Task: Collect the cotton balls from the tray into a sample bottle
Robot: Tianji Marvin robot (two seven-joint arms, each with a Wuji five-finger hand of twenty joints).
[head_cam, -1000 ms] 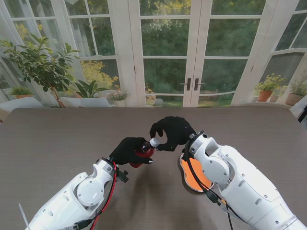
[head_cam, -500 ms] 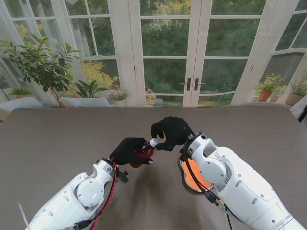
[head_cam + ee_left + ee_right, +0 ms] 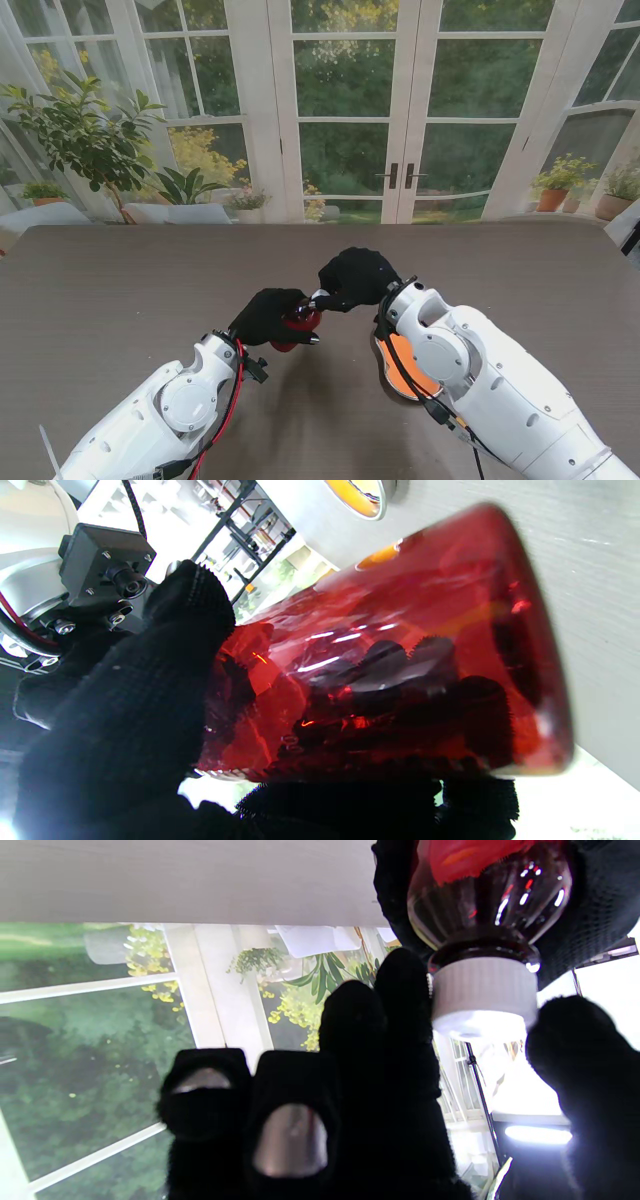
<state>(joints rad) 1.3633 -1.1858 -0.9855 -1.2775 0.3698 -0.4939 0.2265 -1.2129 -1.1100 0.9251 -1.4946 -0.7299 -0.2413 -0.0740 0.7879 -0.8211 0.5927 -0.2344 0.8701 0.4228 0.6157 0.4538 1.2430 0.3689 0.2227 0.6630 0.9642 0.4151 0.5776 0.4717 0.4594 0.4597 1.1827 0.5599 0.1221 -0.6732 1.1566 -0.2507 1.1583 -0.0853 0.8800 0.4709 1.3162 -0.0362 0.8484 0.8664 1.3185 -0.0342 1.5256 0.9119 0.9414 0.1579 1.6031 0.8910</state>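
My left hand in a black glove is shut on a red see-through sample bottle, held tilted above the table. The left wrist view shows the bottle close up, with my fingers wrapped around it. My right hand closes over the bottle's white cap; one finger presses the cap's side and the thumb sits at the other side. The orange tray lies under my right forearm, mostly hidden. I cannot make out any cotton balls.
The brown table stretches to the windows at the far edge. My right arm covers most of the tray. Potted plants stand behind the table on the left.
My right hand has closed over the cap, which showed white between its fingers before and is now almost covered. The left hand and bottle have stayed put.
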